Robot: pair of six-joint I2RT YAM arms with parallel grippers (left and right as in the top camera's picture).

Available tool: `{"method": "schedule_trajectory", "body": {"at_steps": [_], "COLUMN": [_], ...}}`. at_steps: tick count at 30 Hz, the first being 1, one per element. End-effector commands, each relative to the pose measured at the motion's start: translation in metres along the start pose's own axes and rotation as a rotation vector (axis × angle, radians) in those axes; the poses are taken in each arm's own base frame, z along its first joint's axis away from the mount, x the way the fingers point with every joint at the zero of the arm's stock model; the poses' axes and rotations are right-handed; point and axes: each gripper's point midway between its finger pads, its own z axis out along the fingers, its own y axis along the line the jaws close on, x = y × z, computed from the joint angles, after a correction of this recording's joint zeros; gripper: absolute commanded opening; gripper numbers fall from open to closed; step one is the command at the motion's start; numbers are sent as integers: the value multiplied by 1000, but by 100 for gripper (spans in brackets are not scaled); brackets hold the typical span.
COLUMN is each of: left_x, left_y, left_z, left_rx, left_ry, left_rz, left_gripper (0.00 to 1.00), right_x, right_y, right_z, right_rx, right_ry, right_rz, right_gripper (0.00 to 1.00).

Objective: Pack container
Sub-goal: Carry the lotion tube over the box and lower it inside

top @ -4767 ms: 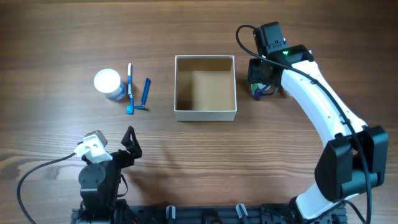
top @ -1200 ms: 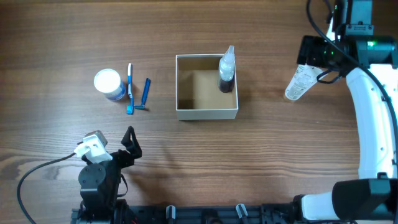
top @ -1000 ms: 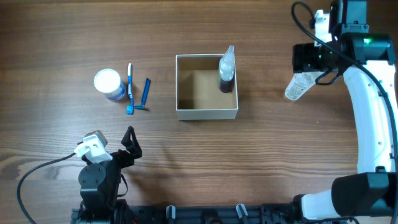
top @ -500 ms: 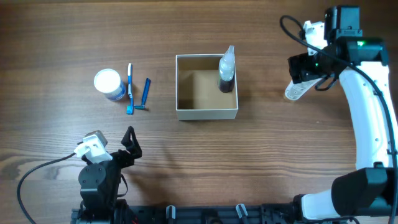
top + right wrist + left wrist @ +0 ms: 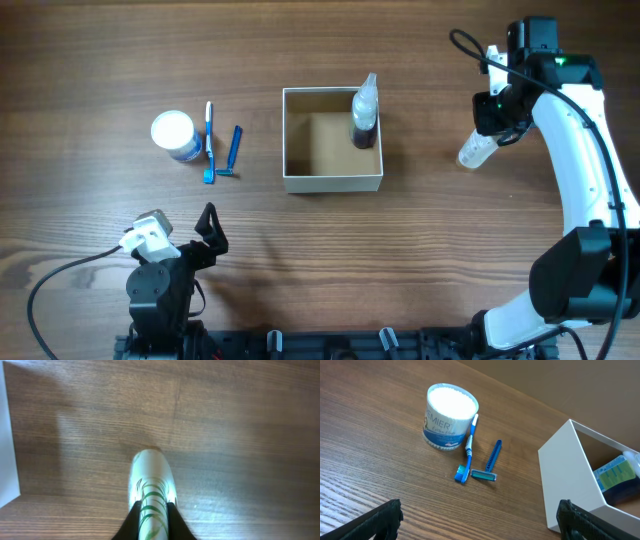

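Observation:
The container (image 5: 330, 183) is a square white box with a brown inside, at the table's middle. A dark spray bottle (image 5: 364, 112) stands in its far right corner. To its right, my right gripper (image 5: 497, 127) is shut on a clear bottle (image 5: 474, 151) printed with green leaves. In the right wrist view the fingers pinch that bottle (image 5: 151, 485) at both sides of my right gripper (image 5: 152, 520). My left gripper (image 5: 207, 228) rests open at the front left, away from everything; in its own view my left gripper (image 5: 480, 520) holds nothing.
Left of the container lie a round white-lidded jar (image 5: 173, 134), a blue toothbrush (image 5: 209, 143) and a blue razor (image 5: 233, 153). The left wrist view shows the jar (image 5: 451, 416), toothbrush (image 5: 468, 450), razor (image 5: 490, 461) and the container's white wall (image 5: 570, 480).
My right gripper came down over the leaf-printed bottle and closed on it. The left arm and the items on the left have not moved.

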Motion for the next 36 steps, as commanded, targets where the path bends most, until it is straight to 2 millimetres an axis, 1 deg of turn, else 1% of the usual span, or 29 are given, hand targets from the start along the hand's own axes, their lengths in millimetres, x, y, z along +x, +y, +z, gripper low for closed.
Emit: {"method": "schedule_trajectory", "body": {"at_steps": [1, 3, 5, 6, 8, 11, 13, 15, 17, 18, 19, 21, 22, 24, 25, 26, 27, 29, 32, 34, 36], "left_x": [-1, -1, -1, -1, -1, -1, -1, -1, -1, -1, -1, -1, -1, -1, -1, -1, -1, -1, -1, -1, -1], "left_y": [-1, -1, -1, -1, -1, -1, -1, -1, -1, -1, -1, -1, -1, -1, -1, -1, -1, -1, -1, -1, -1], "left_z": [0, 0, 0, 0, 0, 0, 0, 0, 0, 0, 0, 0, 0, 0, 0, 0, 0, 0, 0, 0, 0], "left_rx": [7, 7, 7, 7, 7, 7, 7, 7, 7, 7, 7, 7, 7, 7, 7, 7, 7, 7, 7, 7, 7], "left_ry": [-8, -8, -8, -8, -8, -8, -8, -8, -8, -8, -8, -8, -8, -8, -8, -8, -8, -8, -8, -8, -8], "left_rz": [11, 11, 11, 11, 11, 11, 11, 11, 11, 11, 11, 11, 11, 11, 11, 11, 11, 11, 11, 11, 11], "left_gripper": [100, 100, 100, 100, 100, 100, 100, 100, 100, 100, 100, 100, 100, 100, 100, 100, 100, 100, 100, 100, 100], "right_x": [10, 11, 12, 11, 9, 13, 26, 45, 54, 56, 54, 44, 36, 13, 5, -10, -20, -35, -39, -34, -29], "right_y": [1, 3, 12, 19, 36, 53, 72, 95, 114, 124, 140, 170, 178, 195, 202, 208, 207, 199, 205, 207, 212], "right_z": [1, -8, -23, -34, -72, -141, -189, -226, -239, -242, -243, -237, -228, -200, -189, -168, -150, -116, -80, -56, -42], "right_rx": [-5, -18, -73, -119, -225, -275, -305, -363, -414, -438, -470, -498, -474, -404, -387, -345, -289, -163, -118, -85, -88], "right_ry": [35, 17, -7, -29, -114, -309, -449, -545, -567, -569, -565, -552, -537, -506, -494, -474, -457, -424, -350, -283, -232], "right_rz": [48, 123, 161, 180, 198, 161, 91, 35, -3, -23, -58, -124, -117, -123, -128, -125, -111, -51, -67, -78, -92], "right_gripper": [4, 4, 4, 4, 4, 4, 4, 4, 4, 4, 4, 4, 4, 5, 4, 4, 5, 4, 4, 4, 4]}}
